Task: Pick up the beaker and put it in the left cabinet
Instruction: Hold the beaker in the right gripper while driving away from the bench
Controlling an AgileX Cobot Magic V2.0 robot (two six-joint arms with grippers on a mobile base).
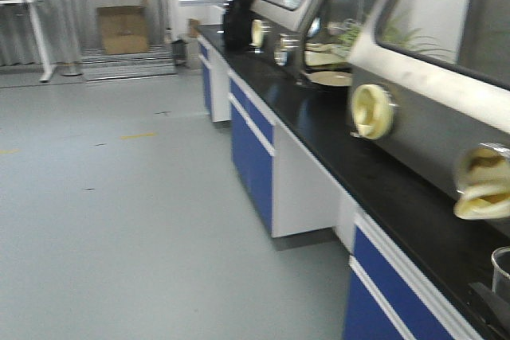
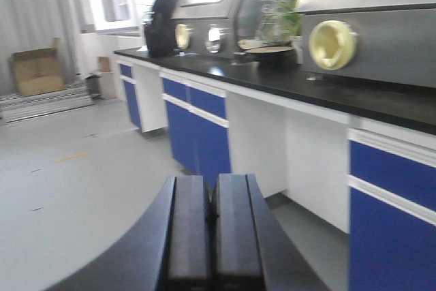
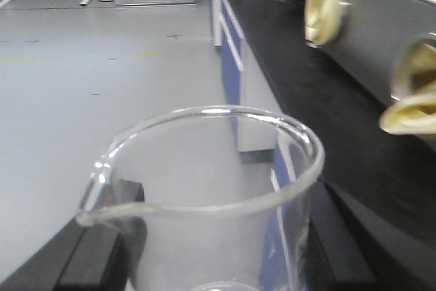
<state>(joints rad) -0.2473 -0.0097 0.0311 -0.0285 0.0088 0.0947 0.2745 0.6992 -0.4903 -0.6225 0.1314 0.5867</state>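
Room: a lab with a bare grey floor (image 1: pixel 119 197) and a long black worktop (image 1: pixel 374 189) running away along the right, over blue-doored cabinets (image 2: pixel 197 134).
On the worktop: grey glove boxes (image 1: pixel 430 117) with yellow-gloved ports and, at the far end, a black backpack (image 1: pixel 243 9).
Beaker: the beaker (image 3: pixel 211 223) is in the air, off the worktop, between the dark fingers (image 3: pixel 92 264) of the right hand (image 3: pixel 218 264).
Right hand: grasping the beaker, one finger on each side of the glass wall.
Left hand: the left hand (image 2: pixel 212 236) is clenched, fingers pressed together with nothing between them.
Left cabinet: not in any view, so its shelf cannot be judged.
Risks: smooth glass held only by side pressure could slip or twist if the arm jolts. Too hard a squeeze could crack it. A swing towards the worktop edge or the glove boxes could knock it. The rim could catch a shelf edge on the way in.
Orientation: long axis about vertical, mouth up. In the right wrist view the spout (image 3: pixel 95 189) points to the left.
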